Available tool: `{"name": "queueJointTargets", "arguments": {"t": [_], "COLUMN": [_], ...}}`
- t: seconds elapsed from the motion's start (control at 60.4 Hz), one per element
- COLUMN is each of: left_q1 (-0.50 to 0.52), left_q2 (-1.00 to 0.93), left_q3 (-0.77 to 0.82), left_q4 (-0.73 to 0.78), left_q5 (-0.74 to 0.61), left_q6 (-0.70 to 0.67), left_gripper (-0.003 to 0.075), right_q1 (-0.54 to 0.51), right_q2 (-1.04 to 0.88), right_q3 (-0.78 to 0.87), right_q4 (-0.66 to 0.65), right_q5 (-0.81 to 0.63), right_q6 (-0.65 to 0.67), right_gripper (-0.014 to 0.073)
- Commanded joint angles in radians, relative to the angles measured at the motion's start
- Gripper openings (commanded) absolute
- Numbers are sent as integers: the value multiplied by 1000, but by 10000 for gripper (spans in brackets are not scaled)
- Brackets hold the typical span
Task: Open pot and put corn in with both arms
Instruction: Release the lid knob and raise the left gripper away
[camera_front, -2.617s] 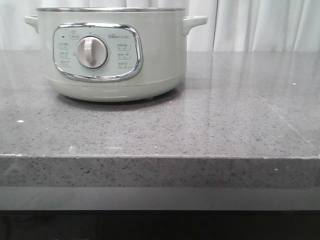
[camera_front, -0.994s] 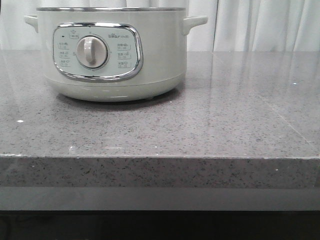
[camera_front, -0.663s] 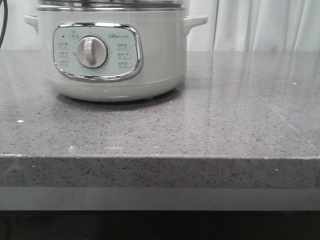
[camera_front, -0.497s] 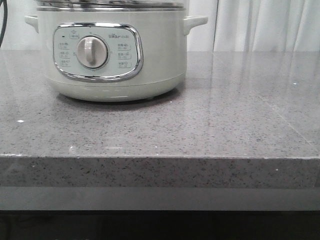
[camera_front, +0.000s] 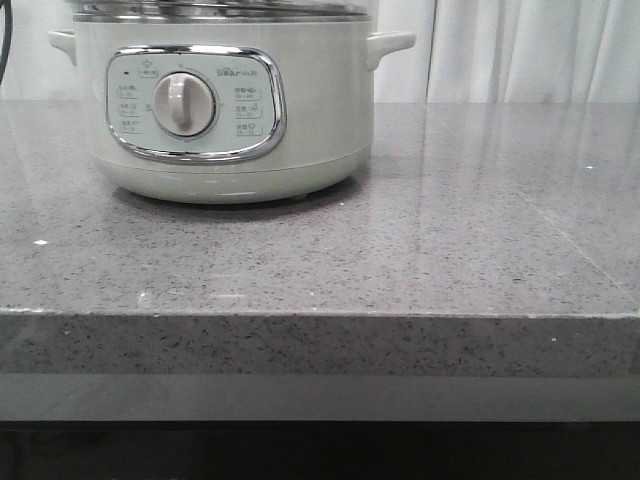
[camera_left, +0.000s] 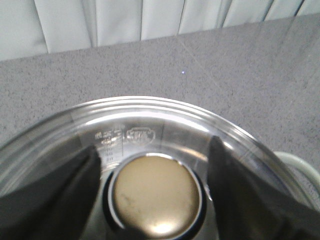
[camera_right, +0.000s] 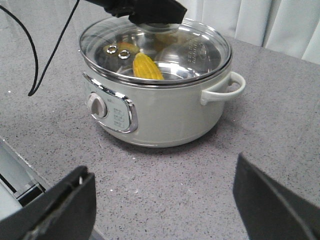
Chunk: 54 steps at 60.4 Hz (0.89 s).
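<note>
Pot (camera_front: 225, 110): sitting on the grey desk (camera_front: 420, 250), at about ten o'clock in the front view, dial facing the camera.
Lid (camera_right: 200, 52): glass, lying on the pot's rim.
Corn (camera_right: 145, 67): lying inside the pot, showing through the lid.
Left gripper (camera_left: 152, 165): fingers (camera_left: 75, 185) sitting either side of the lid's knob (camera_left: 154, 195); cannot tell if they are touching it.
Right gripper (camera_right: 162, 200): hanging wide open and empty, over the desk, well apart from the pot.
</note>
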Motion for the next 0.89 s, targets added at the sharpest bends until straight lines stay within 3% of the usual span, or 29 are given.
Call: {"name": "queueJointTargets", "arguments": {"t": [0.0,0.331,0.563,0.878], "left_q1": [-5,-5,-5,-5], "left_q2": [-55,-150,-301,-522], "left_q3": [-41,-41,-38,208], "left_q4": [-10,-5,57,71], "left_q5": [-92,-49,188,195], "left_q6": [1,1,1,1], "left_gripper": [552,544,544,544], "right_q1": [-4,-4,-4,-4], "right_q2": [-5,-5,-5,-5], "right_q3": [-26,-26,-26,-26], "right_q4": [-7,-7,-7,-7], "right_q5": [-83,-83,-83,-83], "right_q6": [-1,-1,-1,-1], "right_gripper": [583,583,583,583]}}
